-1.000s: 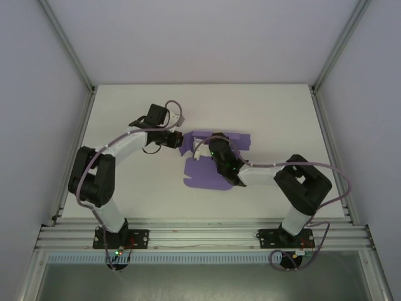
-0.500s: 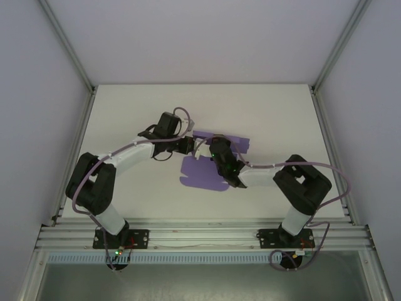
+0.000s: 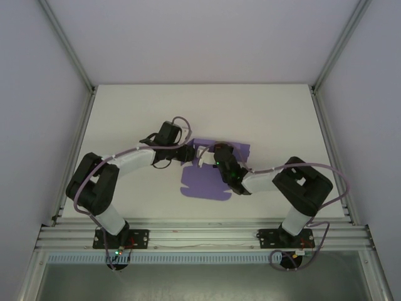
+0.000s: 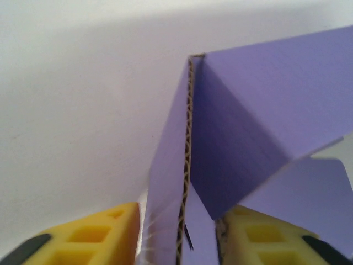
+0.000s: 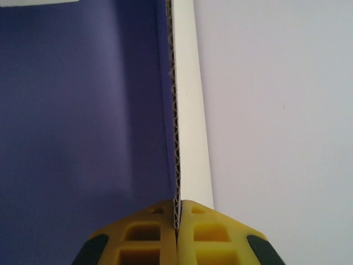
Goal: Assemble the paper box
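The paper box (image 3: 203, 182) is a purple corrugated card sheet lying partly folded at the middle of the white table. My left gripper (image 3: 190, 152) meets its upper left corner. In the left wrist view its yellow fingers (image 4: 83, 240) stand apart on either side of a raised purple flap (image 4: 265, 99), whose corrugated edge runs up between them; the left gripper (image 4: 179, 237) is open. My right gripper (image 3: 207, 155) is over the box. In the right wrist view the right gripper (image 5: 177, 221) is shut on an upright wall of the box (image 5: 83, 110), purple on one face and white on the other.
The white table (image 3: 125, 113) stretches around the box on all sides. Aluminium frame rails run along the left (image 3: 78, 138) and right (image 3: 329, 138) edges, and a slotted rail (image 3: 200, 235) holds both arm bases at the near edge.
My left arm has swung right to the box's upper left corner, and its jaws have opened around a flap. The right gripper has kept its hold and shifted slightly.
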You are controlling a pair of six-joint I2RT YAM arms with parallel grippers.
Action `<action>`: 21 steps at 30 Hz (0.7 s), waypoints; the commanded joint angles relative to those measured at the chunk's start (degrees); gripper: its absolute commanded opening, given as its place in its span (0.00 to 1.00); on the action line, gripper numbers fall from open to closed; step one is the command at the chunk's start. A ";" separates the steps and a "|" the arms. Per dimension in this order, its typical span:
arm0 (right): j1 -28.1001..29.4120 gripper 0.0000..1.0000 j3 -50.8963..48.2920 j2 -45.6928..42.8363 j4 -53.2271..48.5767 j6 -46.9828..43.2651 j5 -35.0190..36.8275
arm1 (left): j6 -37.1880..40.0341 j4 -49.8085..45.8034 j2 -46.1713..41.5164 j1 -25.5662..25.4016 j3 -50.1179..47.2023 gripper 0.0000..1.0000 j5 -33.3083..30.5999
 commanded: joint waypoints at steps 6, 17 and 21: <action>0.79 0.00 -1.10 1.37 2.96 -2.06 -0.22 | 0.02 -0.05 -4.99 0.22 -0.06 0.74 -2.33; 0.61 0.00 -0.56 0.08 5.62 -4.95 -0.81 | -6.77 -4.77 -14.54 12.30 1.18 1.00 -16.90; -0.12 0.00 0.67 1.38 8.22 -6.93 -1.73 | -7.14 -3.20 -11.13 18.13 2.63 1.00 -9.50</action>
